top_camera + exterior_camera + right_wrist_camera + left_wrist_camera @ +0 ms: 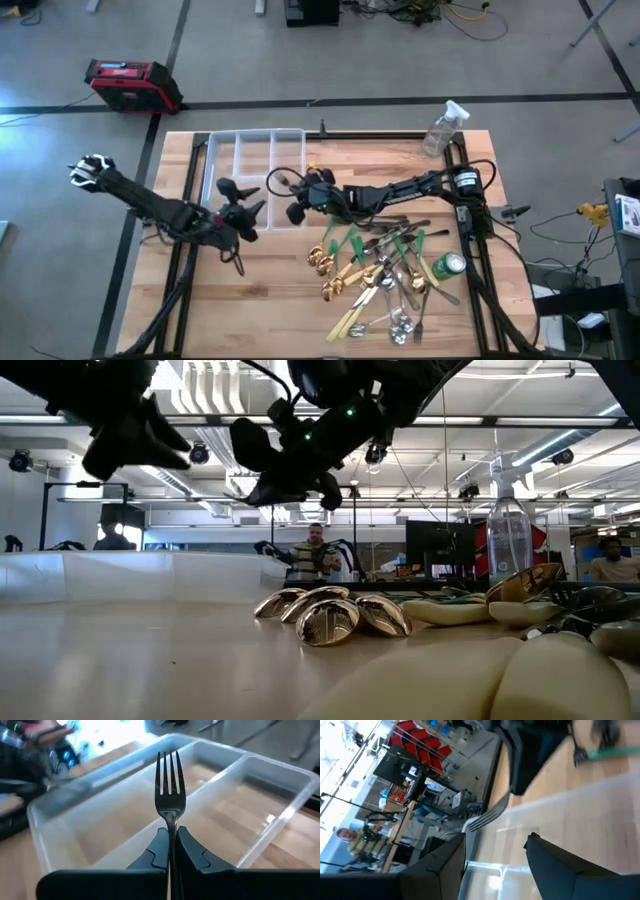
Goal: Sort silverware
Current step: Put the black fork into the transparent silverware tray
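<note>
A silver fork [169,780] stands clamped by its handle between the closed fingers of the right end effector [171,851], tines pointing out over the clear divided tray [252,160] at the far left of the tabletop [250,310]. From above, this end effector [293,196] hangs just beside the tray's near right corner, so the fork is close to its compartment but not yet set down. The same fork [487,816] shows in the left wrist view, still held by the right end effector.

Nearly all the work is left. The silverware pile [385,275] lies tangled on the right half of the tabletop: gold spoons [330,615], green-handled pieces, cream-handled knives and shiny spoons, overlapping one another. In the overhead view the tray's compartments look almost bare.

The left end effector [240,205] hovers with its fingers partly open, holding nothing, just near of the tray's long wall and close to the right one. That crowding is the likely trouble; the two arms share little room at the tray's edge.

A green can [447,265] stands against the pile's right side, and a spray bottle [442,128] sits at the far right corner. Bare wood lies open between tray and pile, and along the near left.
</note>
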Action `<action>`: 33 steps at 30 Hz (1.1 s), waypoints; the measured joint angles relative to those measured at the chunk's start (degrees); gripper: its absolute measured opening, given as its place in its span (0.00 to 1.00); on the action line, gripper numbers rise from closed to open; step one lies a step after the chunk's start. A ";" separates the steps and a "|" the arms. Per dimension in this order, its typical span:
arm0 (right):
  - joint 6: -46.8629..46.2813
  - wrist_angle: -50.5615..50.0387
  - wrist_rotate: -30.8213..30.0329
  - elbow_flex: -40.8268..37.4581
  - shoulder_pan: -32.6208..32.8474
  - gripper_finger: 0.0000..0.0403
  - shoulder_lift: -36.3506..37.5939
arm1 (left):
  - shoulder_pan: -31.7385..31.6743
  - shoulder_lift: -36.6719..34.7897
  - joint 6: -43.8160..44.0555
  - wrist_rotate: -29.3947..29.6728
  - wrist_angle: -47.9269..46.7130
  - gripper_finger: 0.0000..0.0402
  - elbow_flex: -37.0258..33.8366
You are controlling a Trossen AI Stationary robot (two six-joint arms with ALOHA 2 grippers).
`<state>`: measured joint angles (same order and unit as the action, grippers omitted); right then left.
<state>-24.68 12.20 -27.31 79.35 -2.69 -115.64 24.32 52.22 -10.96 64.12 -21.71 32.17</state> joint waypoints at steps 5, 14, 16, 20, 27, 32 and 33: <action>-9.30 8.91 -1.83 0.07 -1.95 0.00 -3.10 | -0.07 -6.49 -0.34 0.10 5.72 0.43 0.07; -18.78 11.01 -6.71 12.51 -2.07 0.00 -14.75 | 0.02 -14.44 -0.34 -0.08 10.26 0.37 0.08; -18.80 8.88 -9.49 16.86 -1.93 0.00 -17.59 | 0.03 -15.38 -0.05 -0.10 10.21 0.36 0.08; -18.19 -2.16 -11.34 25.41 -1.74 0.00 -21.90 | 0.02 -16.53 0.93 -0.11 10.08 0.33 0.08; -19.46 -22.67 -16.26 36.02 -2.07 0.00 -26.08 | 0.02 -16.33 1.00 -0.15 9.59 0.30 0.08; -21.94 -24.45 -15.99 36.06 -2.13 0.00 -26.59 | 0.02 -15.91 1.01 -0.21 8.70 0.31 0.08; -22.73 -25.08 -15.72 36.01 -2.37 0.00 -26.72 | 0.02 -15.88 0.92 -0.20 8.71 0.31 0.08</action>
<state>-47.41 -12.88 -43.03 115.36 -5.06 -142.35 24.34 36.34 -10.03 63.92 -13.01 32.25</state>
